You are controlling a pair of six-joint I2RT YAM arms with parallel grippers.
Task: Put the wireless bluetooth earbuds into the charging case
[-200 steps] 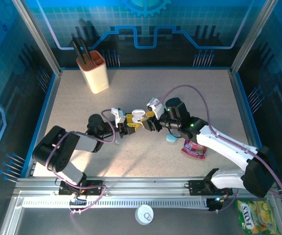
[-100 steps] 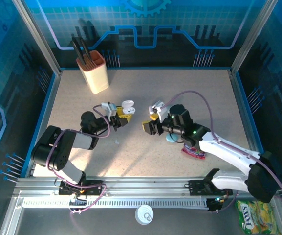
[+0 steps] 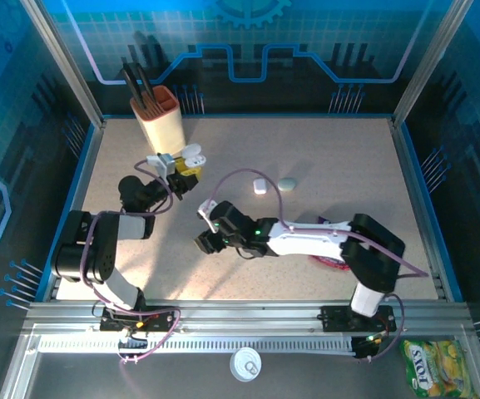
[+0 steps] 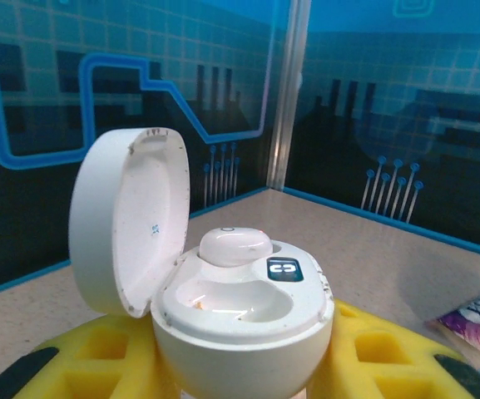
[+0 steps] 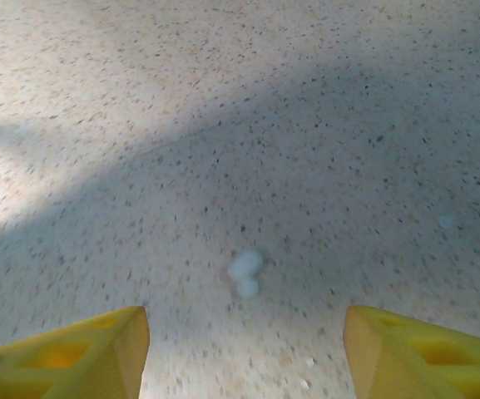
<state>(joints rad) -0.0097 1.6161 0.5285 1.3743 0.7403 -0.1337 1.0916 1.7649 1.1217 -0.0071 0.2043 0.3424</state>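
Note:
My left gripper [image 3: 184, 166] is shut on the white charging case [image 4: 244, 332], held between its yellow fingers [image 4: 389, 349] near the back left of the table. The case's lid [image 4: 127, 220] stands open. One white earbud [image 4: 235, 245] sits in the far socket, and the near socket [image 4: 235, 299] is bare. A tiny light-blue earbud [image 5: 244, 273] lies on the speckled tabletop. My right gripper [image 5: 244, 366] hovers just short of it, open, one yellow finger on each side. In the top view the right gripper [image 3: 205, 241] is left of the table's middle.
A cream cup [image 3: 163, 123] with dark utensils stands just behind the left gripper. A small white piece [image 3: 259, 185] and a pale-blue pebble-shaped case [image 3: 287, 184] lie mid-table. A pink candy packet [image 3: 329, 261] lies under the right forearm.
The grippers have parted from the middle. The left one carried the open case back and left toward the cup. The right one swung left and nearer, and opened wider.

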